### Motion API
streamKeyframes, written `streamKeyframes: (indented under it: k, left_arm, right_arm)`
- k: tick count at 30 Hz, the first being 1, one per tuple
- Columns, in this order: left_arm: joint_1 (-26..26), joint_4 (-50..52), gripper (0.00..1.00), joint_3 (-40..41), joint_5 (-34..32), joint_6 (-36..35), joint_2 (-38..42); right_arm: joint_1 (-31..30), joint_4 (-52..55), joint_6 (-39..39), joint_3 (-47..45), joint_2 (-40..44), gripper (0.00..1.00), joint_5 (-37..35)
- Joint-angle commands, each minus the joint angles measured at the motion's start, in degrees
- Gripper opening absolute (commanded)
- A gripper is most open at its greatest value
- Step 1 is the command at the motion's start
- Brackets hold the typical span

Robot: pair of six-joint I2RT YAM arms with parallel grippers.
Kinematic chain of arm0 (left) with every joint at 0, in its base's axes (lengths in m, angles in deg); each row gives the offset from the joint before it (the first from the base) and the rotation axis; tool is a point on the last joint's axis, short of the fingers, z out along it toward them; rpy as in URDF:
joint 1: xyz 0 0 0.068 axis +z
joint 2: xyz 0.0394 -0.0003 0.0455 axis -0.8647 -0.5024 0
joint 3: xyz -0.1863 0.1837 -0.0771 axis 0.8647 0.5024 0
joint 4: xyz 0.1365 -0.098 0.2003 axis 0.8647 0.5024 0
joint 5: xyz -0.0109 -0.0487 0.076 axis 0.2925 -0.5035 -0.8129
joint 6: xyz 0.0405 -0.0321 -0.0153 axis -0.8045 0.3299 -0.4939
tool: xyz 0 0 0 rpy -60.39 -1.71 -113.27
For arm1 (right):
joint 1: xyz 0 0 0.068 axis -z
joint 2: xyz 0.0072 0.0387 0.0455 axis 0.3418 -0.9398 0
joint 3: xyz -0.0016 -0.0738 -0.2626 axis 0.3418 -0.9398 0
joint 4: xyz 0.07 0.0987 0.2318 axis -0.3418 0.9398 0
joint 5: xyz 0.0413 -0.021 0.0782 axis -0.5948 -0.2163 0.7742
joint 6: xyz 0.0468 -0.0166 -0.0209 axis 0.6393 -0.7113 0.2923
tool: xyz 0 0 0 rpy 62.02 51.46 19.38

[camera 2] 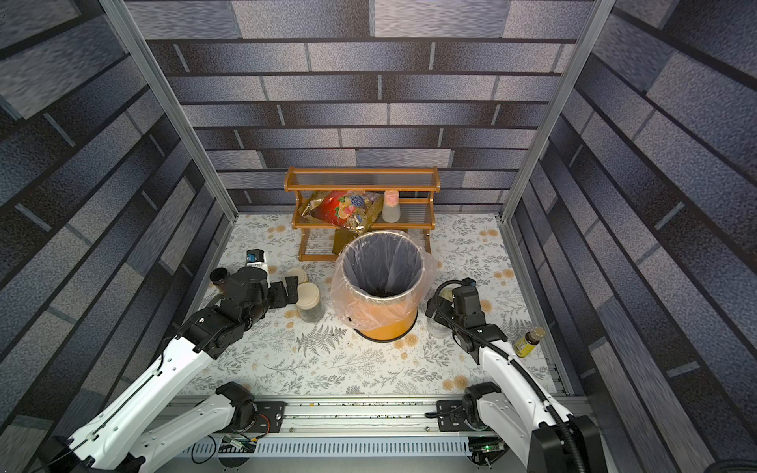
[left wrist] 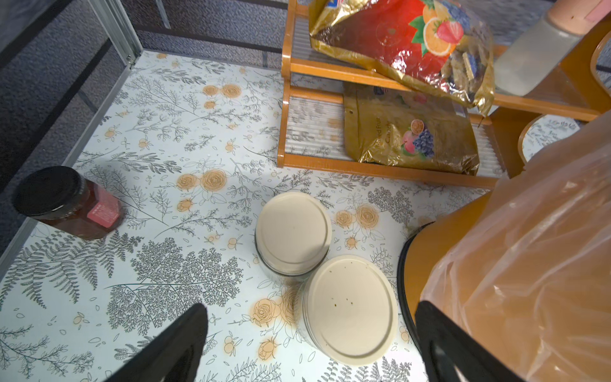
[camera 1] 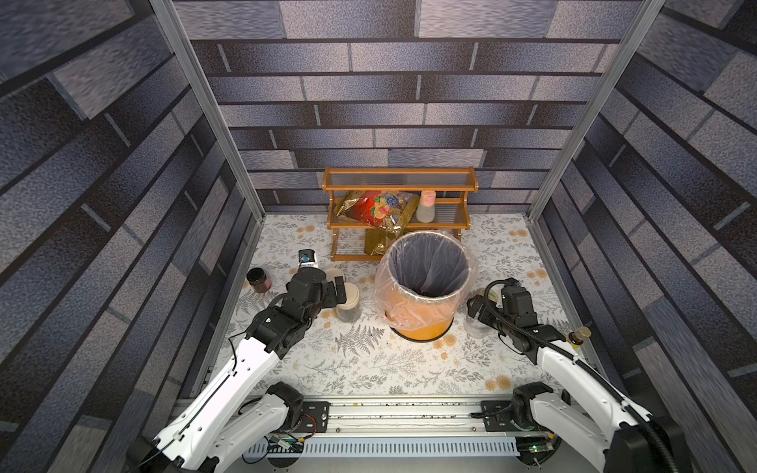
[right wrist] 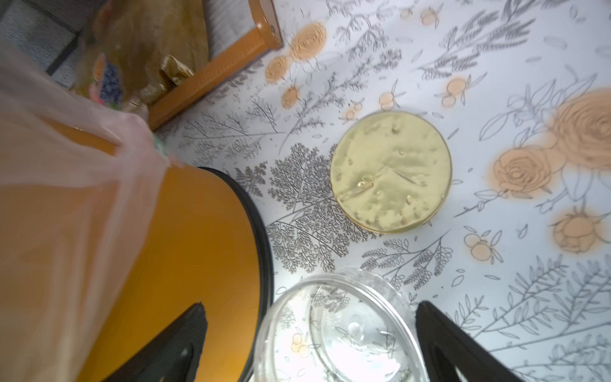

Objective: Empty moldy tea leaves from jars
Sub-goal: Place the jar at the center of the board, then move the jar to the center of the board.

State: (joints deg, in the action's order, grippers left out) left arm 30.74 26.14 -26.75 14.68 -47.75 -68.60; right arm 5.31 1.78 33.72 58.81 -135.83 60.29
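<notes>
Top views both show a floral table cover (camera 1: 368, 368) boxed in by grey brick-print walls (camera 1: 409, 102). Three small clear jars stand by one orange bin (camera 1: 422, 323): two lidded jars (left wrist: 292, 234) left of it, dark inside, and one open jar (right wrist: 337, 330), empty, right of it beside one loose lid (right wrist: 391, 172). Dark tea leaves (camera 1: 428, 291) lie in the bin. The left gripper (left wrist: 309, 306) hangs spread wide over the lidded pair, holding nothing; the right gripper (right wrist: 309, 304) straddles the open jar, fingers wide apart, not gripping.

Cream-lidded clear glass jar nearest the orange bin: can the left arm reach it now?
Probably yes: the left end effector hovers open over the cream-lidded clear glass jar, nothing between, though the plastic-lined orange bin stands close beside.
</notes>
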Motion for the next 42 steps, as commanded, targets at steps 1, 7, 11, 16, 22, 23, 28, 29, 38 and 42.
streamKeyframes:
  k: [1, 7, 11, 16, 22, 23, 28, 29, 38, 42]
  left_arm:
    - [-1.13, 1.31, 1.0, 0.11, 0.25, 1.75, -3.61]
    - [-3.56, 0.13, 1.0, -2.37, 0.45, 3.18, -12.25]
    - [-5.23, -0.19, 1.0, -4.38, -1.14, 3.49, -17.6]
    - [-5.91, 1.99, 1.0, -6.84, -4.37, 3.96, -23.34]
    - [-6.21, 1.14, 1.0, -5.79, -5.17, 4.75, -24.85]
    - [-6.15, 1.09, 1.0, -5.63, -5.26, 4.62, -24.85]
    - [-6.58, 0.47, 0.99, -3.7, -5.36, 4.37, -23.1]
    - [-6.66, 0.52, 0.98, -3.39, -5.35, 4.36, -22.83]
    - [-6.83, -1.28, 0.84, -1.04, -3.63, 4.2, -21.09]
    - [-6.99, -2.07, 0.75, -0.05, -3.01, 4.16, -20.28]
  right_arm:
    - [-0.17, 10.32, -1.62, 4.4, 3.22, 1.0, -2.35]
    - [-0.18, 20.05, -2.29, 9.99, 8.04, 1.0, -4.21]
    - [-0.17, 23.61, -3.41, 12.81, 10.24, 1.0, -4.22]
    - [-0.16, 25.76, -4.42, 15.72, 11.77, 1.0, -2.96]
    - [-0.19, 26.56, -5.45, 18.39, 12.09, 1.0, -0.6]
    - [-0.17, 26.69, -5.59, 19.0, 12.01, 1.0, -0.3]
    - [-0.17, 27.97, -6.57, 22.69, 11.58, 1.0, 1.17]
    - [-0.18, 28.2, -6.61, 23.43, 11.48, 1.0, 1.44]
    - [-0.18, 29.29, -7.95, 29.54, 9.47, 1.0, 3.06]
    - [-0.18, 29.62, -8.36, 31.62, 8.54, 1.0, 3.84]
